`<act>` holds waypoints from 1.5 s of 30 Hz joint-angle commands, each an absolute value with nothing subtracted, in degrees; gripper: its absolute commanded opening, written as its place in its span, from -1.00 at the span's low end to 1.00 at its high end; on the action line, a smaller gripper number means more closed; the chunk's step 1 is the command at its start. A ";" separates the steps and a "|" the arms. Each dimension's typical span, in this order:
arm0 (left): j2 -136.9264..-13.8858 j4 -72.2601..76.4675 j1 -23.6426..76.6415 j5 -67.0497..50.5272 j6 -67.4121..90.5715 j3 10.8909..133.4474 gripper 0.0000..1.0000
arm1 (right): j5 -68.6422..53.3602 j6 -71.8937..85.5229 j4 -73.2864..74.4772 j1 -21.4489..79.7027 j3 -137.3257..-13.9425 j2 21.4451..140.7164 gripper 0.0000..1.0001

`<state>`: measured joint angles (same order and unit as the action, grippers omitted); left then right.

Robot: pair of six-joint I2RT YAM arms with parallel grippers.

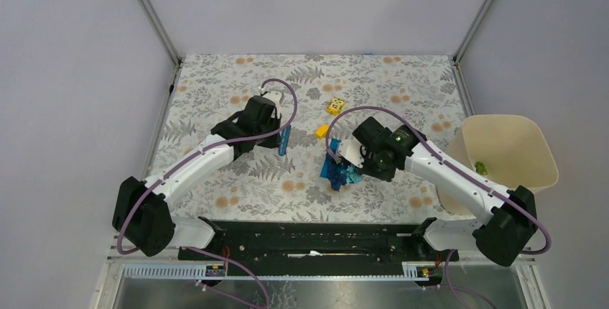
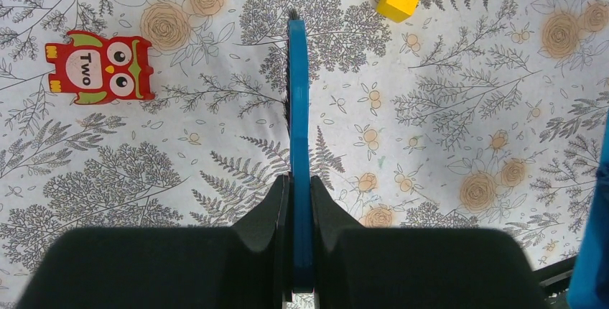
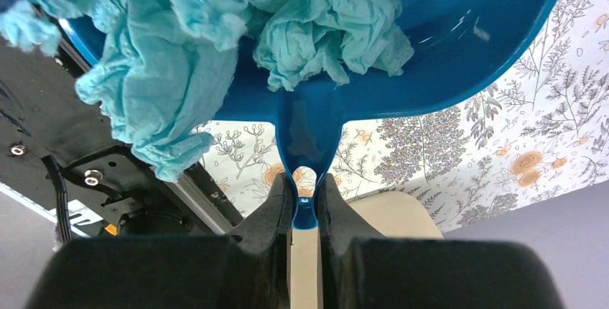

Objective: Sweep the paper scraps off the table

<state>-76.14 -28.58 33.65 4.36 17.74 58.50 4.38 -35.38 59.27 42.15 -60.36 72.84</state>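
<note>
Cradling wrinkly paper scraps (image 3: 330, 29) | glossy curved dustpan (image 3: 459, 29) | slim, perhaps bristled, brush (image 2: 298, 108)

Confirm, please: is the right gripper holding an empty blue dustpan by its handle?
Not empty: the right gripper holds the blue dustpan by its handle, but light cyan paper scraps lie in it, as the right wrist view shows.

Two arms, left arm (image 1: 194, 162) and right arm (image 1: 459, 180), white link shells with black joint housings, purple cable (image 1: 279, 80) looped along each, green indicator light (image 1: 397, 136) on right wrist, matte black moulded fingers (image 2: 266, 223), black base rail (image 1: 309, 241) at 6 o'clock
</note>
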 commanded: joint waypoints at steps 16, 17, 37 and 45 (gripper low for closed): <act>-78.74 -27.40 32.98 0.31 17.14 59.97 -1.00 | 1.72 -36.80 79.34 36.44 -76.70 70.14 -1.00; -78.90 -27.49 33.04 0.27 17.14 60.04 -1.00 | 1.90 -36.70 80.20 36.10 -77.51 70.03 -1.00; -80.84 -28.44 33.02 -6.73 17.75 60.42 -1.00 | 4.00 -40.33 85.08 20.48 -88.07 65.53 -1.00; -82.23 -28.99 33.04 -7.99 17.74 60.74 -1.00 | 3.98 -45.53 85.03 8.87 -91.79 65.00 -1.00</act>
